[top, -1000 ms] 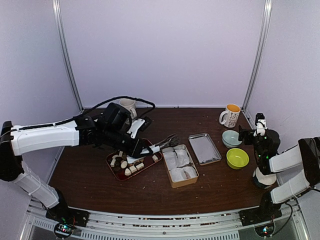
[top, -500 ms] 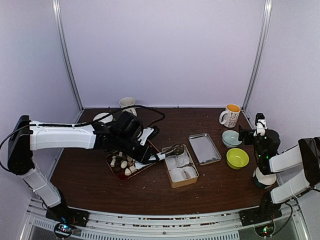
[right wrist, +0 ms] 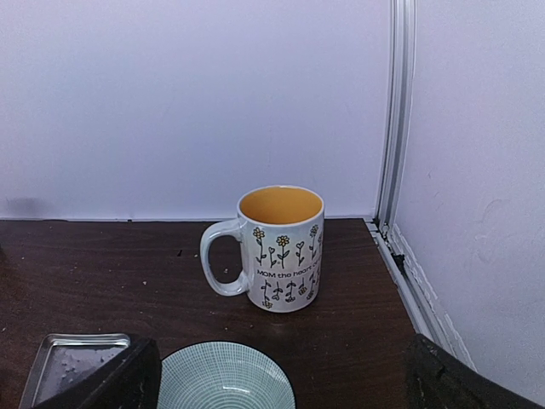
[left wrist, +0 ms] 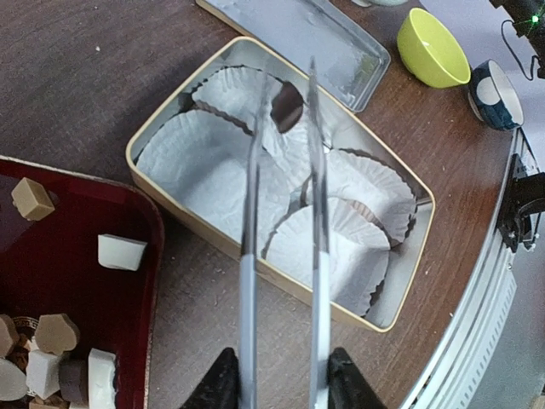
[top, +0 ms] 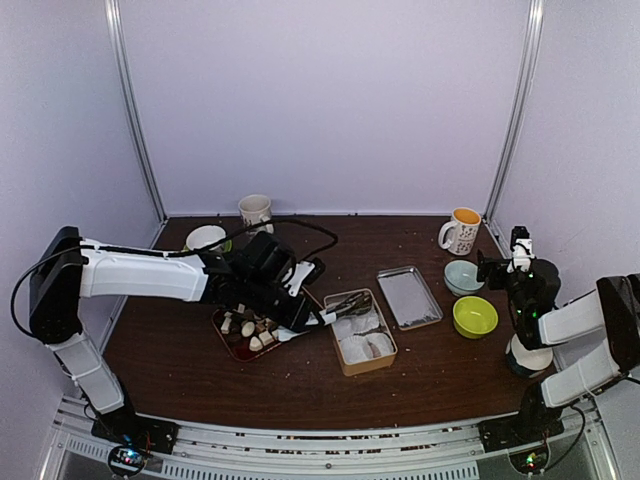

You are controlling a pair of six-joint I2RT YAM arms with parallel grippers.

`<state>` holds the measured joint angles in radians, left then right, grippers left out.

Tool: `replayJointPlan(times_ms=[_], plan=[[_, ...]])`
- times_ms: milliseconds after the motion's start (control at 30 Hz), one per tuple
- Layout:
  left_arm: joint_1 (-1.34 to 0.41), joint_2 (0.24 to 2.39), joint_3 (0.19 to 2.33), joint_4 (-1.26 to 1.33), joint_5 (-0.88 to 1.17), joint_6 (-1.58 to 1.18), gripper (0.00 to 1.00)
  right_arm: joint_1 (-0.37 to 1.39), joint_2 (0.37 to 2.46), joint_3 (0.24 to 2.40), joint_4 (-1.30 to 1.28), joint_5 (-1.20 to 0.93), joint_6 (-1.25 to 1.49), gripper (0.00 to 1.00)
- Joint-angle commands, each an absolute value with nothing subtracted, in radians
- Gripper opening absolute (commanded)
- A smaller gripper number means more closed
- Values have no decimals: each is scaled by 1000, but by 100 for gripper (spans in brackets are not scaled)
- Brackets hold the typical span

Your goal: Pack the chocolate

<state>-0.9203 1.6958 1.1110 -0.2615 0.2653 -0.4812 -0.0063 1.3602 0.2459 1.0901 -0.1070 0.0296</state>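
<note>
Chocolate (left wrist: 119,252) lies mostly on the red tray (left wrist: 85,204) at the left of my left wrist view. It is a scatter of cream and brown bites, and those at the lower left corner are cut off by the frame edge, so I cannot count them. From overhead my left arm covers part of that tray as well.

My left gripper (left wrist: 281,394) is clamped on the silver tongs (left wrist: 317,213). Only the tips of my two fingers (left wrist: 223,385) show at the bottom edge, one against the outside of each tong arm. The tongs reach out over the tin (left wrist: 407,273), which is lined with white paper cups (left wrist: 204,162). One dark piece (left wrist: 286,104) sits between the two tong arms near their tips, over a far cup. I cannot tell whether the tips are pinching it or it is resting in the paper (the arms stand slightly apart there).

Beyond the tin lies a flat silver lid (left wrist: 328,43), with a green bowl (left wrist: 434,47) near it.

My right gripper (right wrist: 285,362) is spread wide with nothing between its fingers, which appear only as dark blurred wedges in the bottom corners. Ahead of it stand a flowered mug (right wrist: 281,247) and a striped bowl (right wrist: 226,379), the bowl cropped by the lower edge.
</note>
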Motion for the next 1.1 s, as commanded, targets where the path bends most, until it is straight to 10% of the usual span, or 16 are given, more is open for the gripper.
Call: replayJointPlan(times_ms=[0, 1067], plan=[[-925, 1687, 1123, -184, 237, -486, 37, -8, 1364, 240, 1116, -93, 34, 100], [-923, 1345, 987, -652, -69, -568, 43, -8, 1363, 241, 1116, -92, 34, 100]])
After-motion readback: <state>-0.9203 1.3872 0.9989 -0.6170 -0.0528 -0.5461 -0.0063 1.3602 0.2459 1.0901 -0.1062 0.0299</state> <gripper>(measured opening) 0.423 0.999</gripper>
